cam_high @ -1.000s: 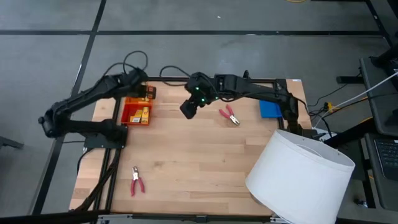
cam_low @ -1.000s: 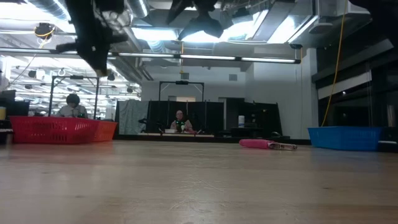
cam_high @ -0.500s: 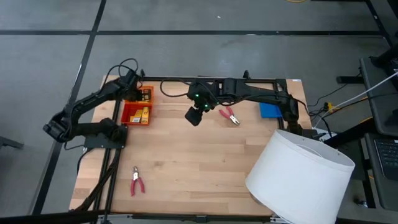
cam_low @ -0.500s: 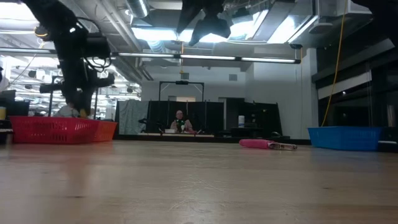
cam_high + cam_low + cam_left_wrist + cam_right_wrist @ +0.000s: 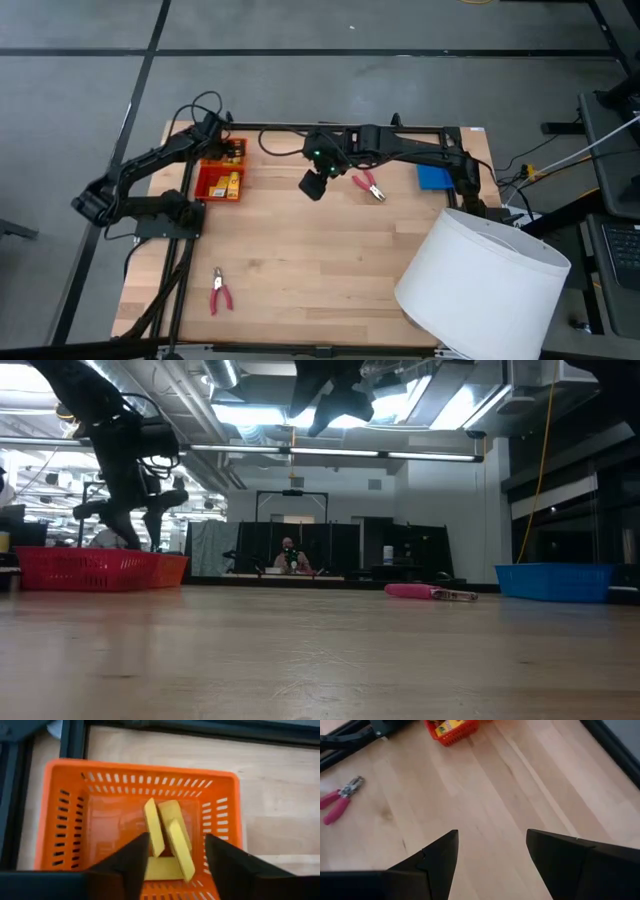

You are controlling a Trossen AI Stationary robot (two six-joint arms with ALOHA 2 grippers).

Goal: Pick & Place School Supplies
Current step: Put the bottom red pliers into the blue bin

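Observation:
My left gripper point(image 5: 222, 148) hangs open over the orange tray point(image 5: 236, 157) at the table's far left. In the left wrist view its fingers stand on either side of several yellow blocks point(image 5: 167, 832) that lie in the orange tray point(image 5: 70, 820), two of them tilted on edge. The red tray point(image 5: 205, 186) beside it holds yellow packs point(image 5: 231, 184). My right gripper point(image 5: 313, 185) hovers open above the bare table near the far middle, with nothing between its fingers point(image 5: 442, 855). One pink-handled pliers point(image 5: 370, 186) lies just right of it, another point(image 5: 220, 292) near the front left.
A blue tray point(image 5: 434, 177) stands at the far right. A big white cylinder point(image 5: 480, 285) covers the near right corner. The wooden table point(image 5: 320, 250) is bare between the two pliers. People sit in the room beyond point(image 5: 289, 555).
My left gripper has come down toward the orange tray and the table's left edge, then opened over it. My right gripper has shifted slightly toward the near edge and stays open.

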